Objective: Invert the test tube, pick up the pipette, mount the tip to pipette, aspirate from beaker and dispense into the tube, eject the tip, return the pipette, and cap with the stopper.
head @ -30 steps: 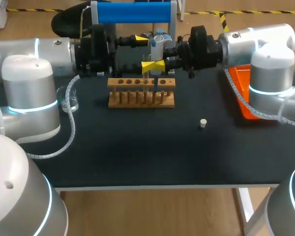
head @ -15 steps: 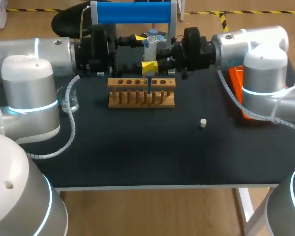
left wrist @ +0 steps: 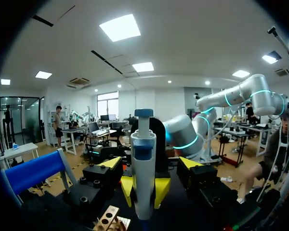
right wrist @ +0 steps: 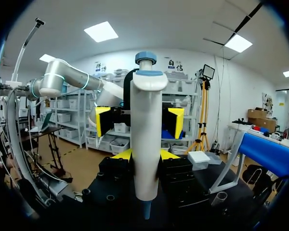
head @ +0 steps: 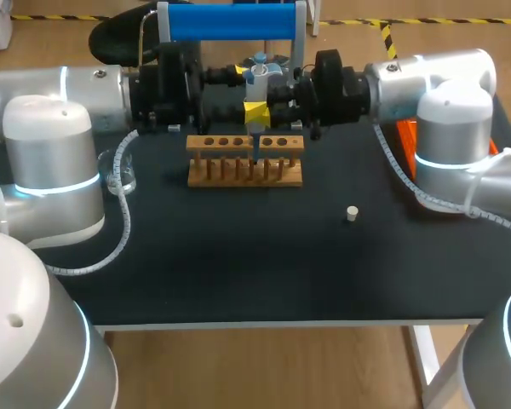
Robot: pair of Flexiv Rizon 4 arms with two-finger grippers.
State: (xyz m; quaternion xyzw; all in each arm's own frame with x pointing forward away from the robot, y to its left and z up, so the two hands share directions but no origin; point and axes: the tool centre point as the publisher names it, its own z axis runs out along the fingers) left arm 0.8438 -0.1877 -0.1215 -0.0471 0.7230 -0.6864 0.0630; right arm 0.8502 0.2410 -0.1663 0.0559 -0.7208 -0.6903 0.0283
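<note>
Black tabletop [head: 238,256]: right gripper [head: 255,111] clamps the pipette [head: 257,81] upright over the rack [head: 245,175]. Left gripper [left wrist: 150,163] gapes wide, holding nothing.

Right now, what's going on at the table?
The right gripper is shut on the pipette, holding it upright with its lower end down at the wooden rack. The left gripper is open, close by the pipette but not gripping it. The stopper lies loose on the table, so capping is not yet done. The beaker stands off to the left of the rack. I cannot tell whether a tube sits under the pipette.
</note>
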